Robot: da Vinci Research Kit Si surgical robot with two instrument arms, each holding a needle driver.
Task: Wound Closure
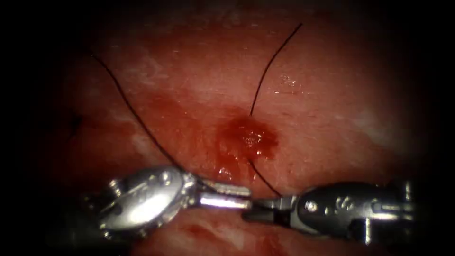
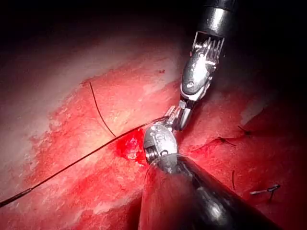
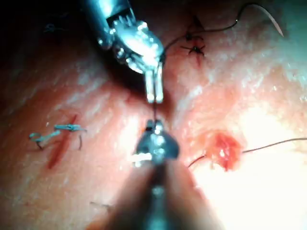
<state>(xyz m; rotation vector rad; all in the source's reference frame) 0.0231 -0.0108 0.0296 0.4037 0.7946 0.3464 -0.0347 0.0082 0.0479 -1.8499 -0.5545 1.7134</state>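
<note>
Endoscope: left hand (image 1: 237,195) and right hand (image 1: 259,208) are meeting tip to tip at the tissue's (image 1: 332,95) near edge. Both look closed, each pinching the thread (image 1: 265,181). One strand is running up from the puncture wet with red fluid (image 1: 249,136), another is sweeping off to the far left. Can't make out the needle.

Left wrist: left hand (image 2: 169,120) is sitting closed against the right hand (image 2: 184,109), thread (image 2: 72,165) trailing away from the contact point across the tissue (image 2: 72,120). Earlier stitches (image 2: 225,140) are lying beside the shaft.

Right wrist: right hand (image 3: 154,125) is closed, short taut thread (image 3: 154,112) spanning to the left hand (image 3: 154,93). Cut ends of thread (image 3: 53,134) are lying on the tissue (image 3: 268,110).
</note>
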